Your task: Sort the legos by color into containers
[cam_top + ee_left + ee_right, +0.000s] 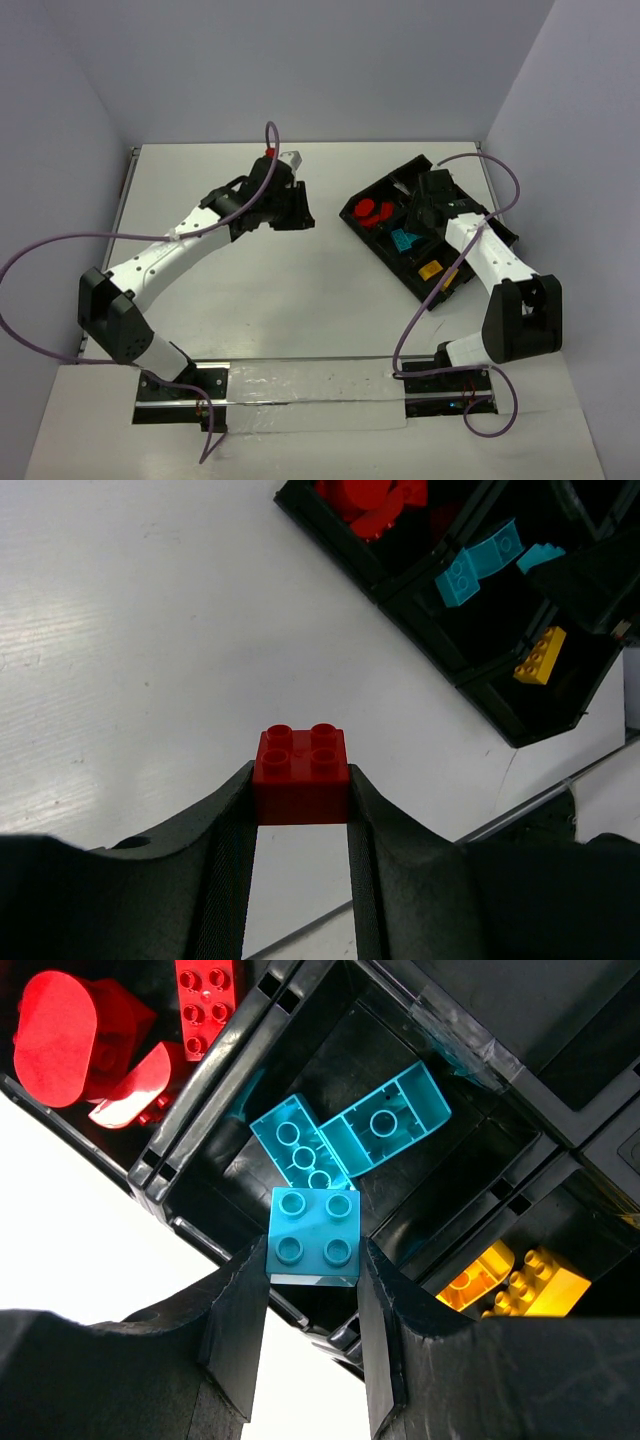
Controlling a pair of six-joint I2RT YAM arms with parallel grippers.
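Left fingers [228,840] pinch a red brick [301,763] by its flat sides, above the counter [150,630], apart from the tray [205,1100]. Right fingers [238,1310] clamp a cyan brick [314,1235] over the cyan compartment. Light, rigid, likely slick plastic; the sidewalls look the safest hold.

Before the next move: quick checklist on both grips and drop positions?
1. Left gripper shut on red brick: ok.
2. Right gripper shut on cyan brick: ok.
3. Cyan brick over cyan compartment: ok, at its edge.
4. Red brick over red compartment: not ok, it is over bare table.
5. One colour per compartment in view: ok.
6. Room for both grippers at the tray: cannot tell.
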